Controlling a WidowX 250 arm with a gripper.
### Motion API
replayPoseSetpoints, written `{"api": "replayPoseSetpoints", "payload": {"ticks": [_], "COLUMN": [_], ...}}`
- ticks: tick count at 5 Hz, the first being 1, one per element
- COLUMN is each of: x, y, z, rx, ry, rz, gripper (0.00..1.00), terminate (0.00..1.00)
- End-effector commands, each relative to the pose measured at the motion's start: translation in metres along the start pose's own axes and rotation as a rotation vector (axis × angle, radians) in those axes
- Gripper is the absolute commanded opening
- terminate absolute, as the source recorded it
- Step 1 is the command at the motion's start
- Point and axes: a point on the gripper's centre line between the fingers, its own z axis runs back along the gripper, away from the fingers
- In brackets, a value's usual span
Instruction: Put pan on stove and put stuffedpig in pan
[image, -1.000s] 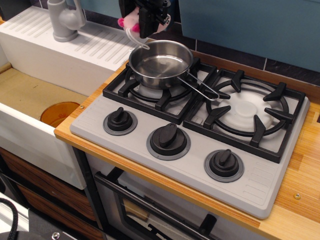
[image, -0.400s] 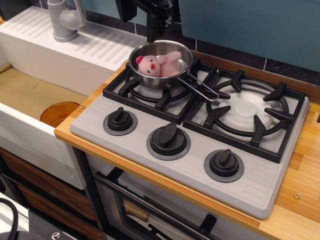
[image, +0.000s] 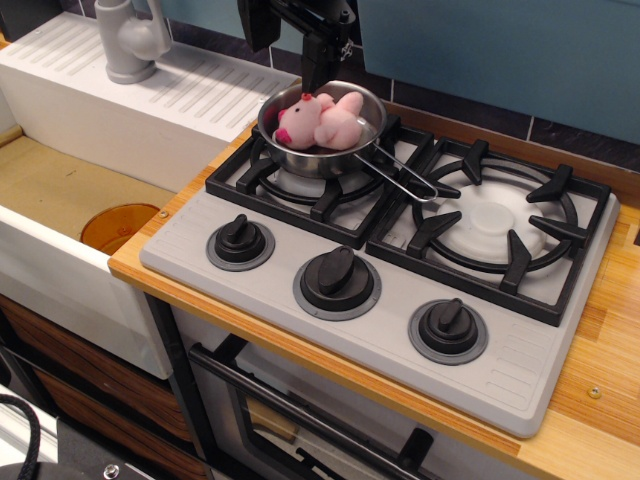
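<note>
The shiny steel pan (image: 345, 150) sits on the left burner grate of the grey stove (image: 260, 290), its wire handle (image: 405, 178) pointing right and forward. The pink stuffedpig (image: 320, 122) lies inside the pan on its side, snout up and toward the far rim. My black gripper (image: 292, 40) hangs at the top edge, just above and behind the pan's far rim. Its jaws stand apart with nothing between them, and it does not touch the pig.
The right burner (image: 495, 225) is bare. Three black knobs (image: 338, 278) line the stove front. A white sink (image: 60, 200) with an orange drain and a grey faucet (image: 130, 40) lies to the left. A wooden counter (image: 600, 350) borders the stove, with a tiled wall behind.
A second ago the gripper held the pig above the pan's far rim. The pig has dropped into the pan and rolled a little. The gripper has opened and moved slightly to the right.
</note>
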Motion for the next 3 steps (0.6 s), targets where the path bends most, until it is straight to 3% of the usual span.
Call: {"api": "replayPoseSetpoints", "payload": {"ticks": [1,3], "x": [0.0102,0.0113], "y": [-0.0005,-0.0002], "z": [0.0294,0.0365], "rx": [0.036,0.042], "ry": [-0.060,-0.058], "rz": [0.010,0.007], "gripper": [1.00,1.00], "terminate": [0.00,0.00]}}
